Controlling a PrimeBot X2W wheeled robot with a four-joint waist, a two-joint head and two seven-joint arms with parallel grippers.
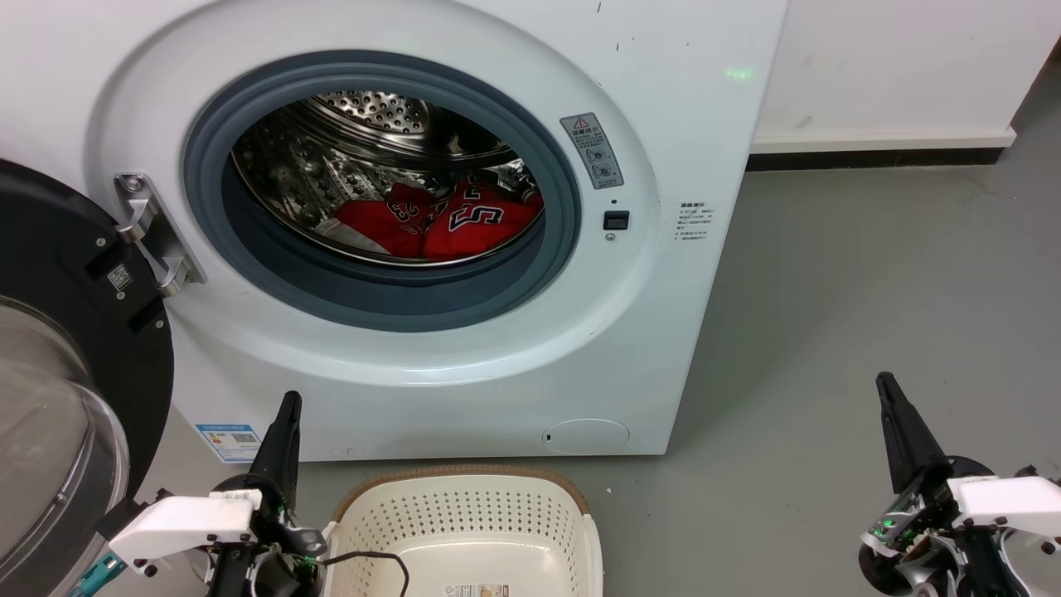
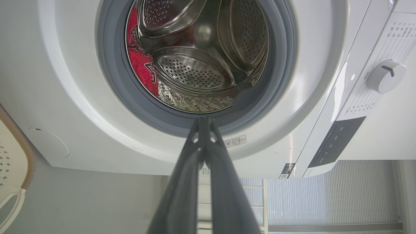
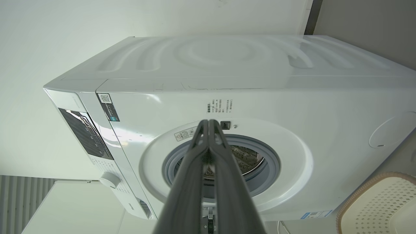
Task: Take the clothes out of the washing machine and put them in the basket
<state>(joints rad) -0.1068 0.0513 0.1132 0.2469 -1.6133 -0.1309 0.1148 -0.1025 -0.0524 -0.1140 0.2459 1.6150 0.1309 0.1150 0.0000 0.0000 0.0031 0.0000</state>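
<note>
The white washing machine [image 1: 680,141] stands with its black-framed glass door [image 1: 58,390] swung open to the left. Red jersey clothes [image 1: 448,220] with black numbers lie at the bottom of the steel drum; a red patch of the clothes [image 2: 139,65] shows at the drum's left side in the left wrist view. The cream basket [image 1: 464,531] sits on the floor in front of the washer. My left gripper [image 1: 290,402] is shut and empty, low beside the basket's left. My right gripper [image 1: 885,381] is shut and empty, off to the right over the floor.
Grey floor [image 1: 870,290] stretches to the right of the washer toward a white wall with a dark skirting. A black cable [image 1: 373,557] lies across the basket's left side. The washer's control panel and dial [image 2: 386,76] show in the left wrist view.
</note>
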